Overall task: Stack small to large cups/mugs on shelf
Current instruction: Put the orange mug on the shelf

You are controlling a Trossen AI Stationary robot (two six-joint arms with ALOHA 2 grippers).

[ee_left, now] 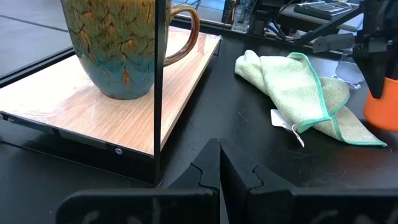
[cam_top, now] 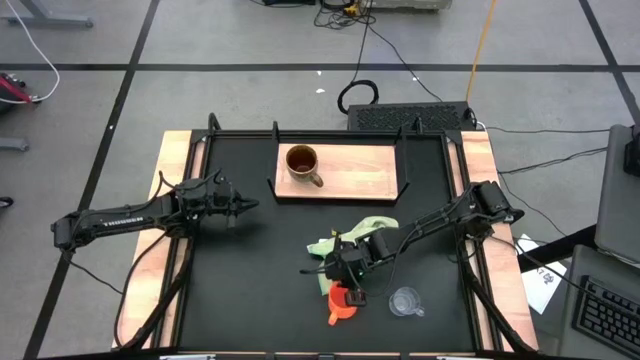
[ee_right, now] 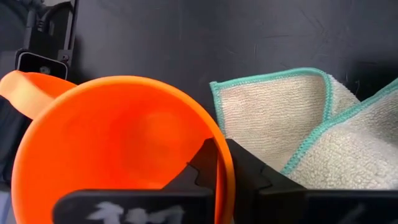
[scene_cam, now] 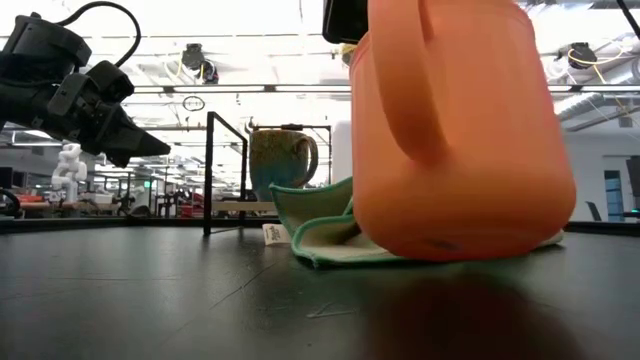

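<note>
Your right gripper (cam_top: 347, 287) is down near the front edge of the table (cam_top: 250, 300), a bit right of the middle. Its fingers (ee_right: 245, 171) are pinched on the rim of the orange cup (cam_top: 342, 302), one finger inside and one outside. From the low camera the orange cup (scene_cam: 455, 125) looks tipped, with one side of its bottom off the black table top and the other side down by the cloth. Its handle sticks out toward the front edge.

The light green cloth (cam_top: 352, 236) lies crumpled just behind the orange cup, near the middle of the table. You can see the cup right next to it, maybe touching its edge.

The clear glass cup (cam_top: 404, 301) stands by itself near the front edge, just to the right of the orange cup.

The brown mug (cam_top: 303, 163) stands upright on the left part of the wooden shelf (cam_top: 360, 172), which lies along the back edge of the table. The rest of the shelf is bare wood.

Your left gripper (cam_top: 240, 207) hangs above the table near the left edge, well apart from the cups. Its fingers (ee_left: 205, 171) are pressed together and hold nothing.
</note>
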